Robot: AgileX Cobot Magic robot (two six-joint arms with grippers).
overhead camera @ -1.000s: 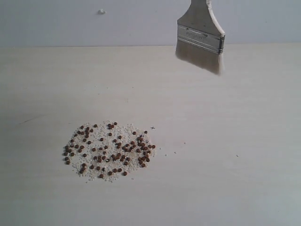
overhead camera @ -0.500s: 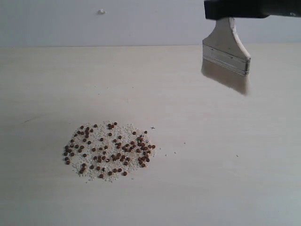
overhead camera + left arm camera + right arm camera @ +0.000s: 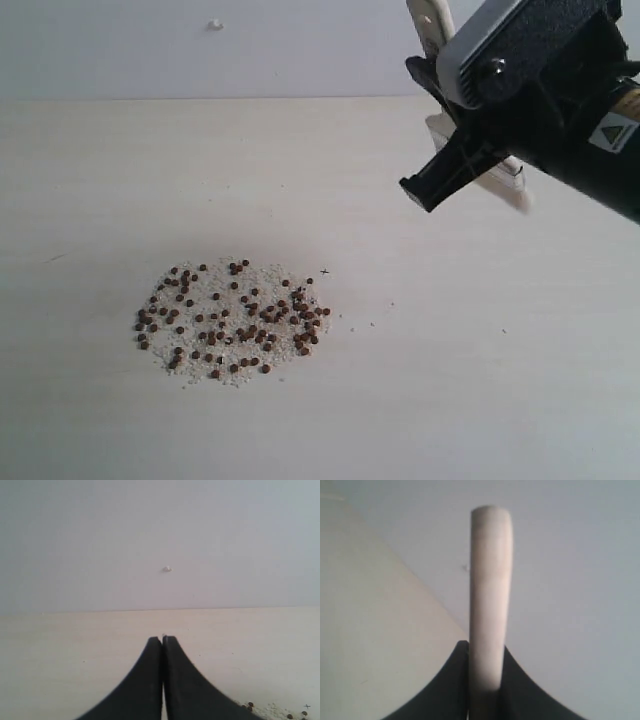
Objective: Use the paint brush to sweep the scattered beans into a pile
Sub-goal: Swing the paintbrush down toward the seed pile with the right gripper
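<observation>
The pale table [image 3: 520, 400] filled most of the exterior view, and the right arm [image 3: 560, 90] reached in at its two o'clock corner. The beans [image 3: 232, 320] lay in one loose oval patch mixed with whitish grains, at about eight o'clock from the arm and well apart from it. A few stray specks [image 3: 372, 323] sat just off the patch's three o'clock side.

The paint brush [image 3: 428, 22] hung slanted. Its long axis ran from the handle at eleven o'clock to the bristle end at five o'clock. The arm hid most of the ferrule and bristles, and what showed was blurred, so whether the tips touched the table could not be told.

The right gripper [image 3: 486, 652] was clamped narrowly on the brush handle, one jaw against each flat side, with the handle's end standing clear beyond the jaws. The left gripper [image 3: 162, 647] was fully closed on nothing, its jaws pressed together over bare table. Only the edge of the bean patch showed in the corner of the left wrist view.

The right arm alone held the tool, so any sweep looked to be its job. The bristles would probably need to drop and travel toward eight o'clock, first meeting the patch's near edge and the strays.
</observation>
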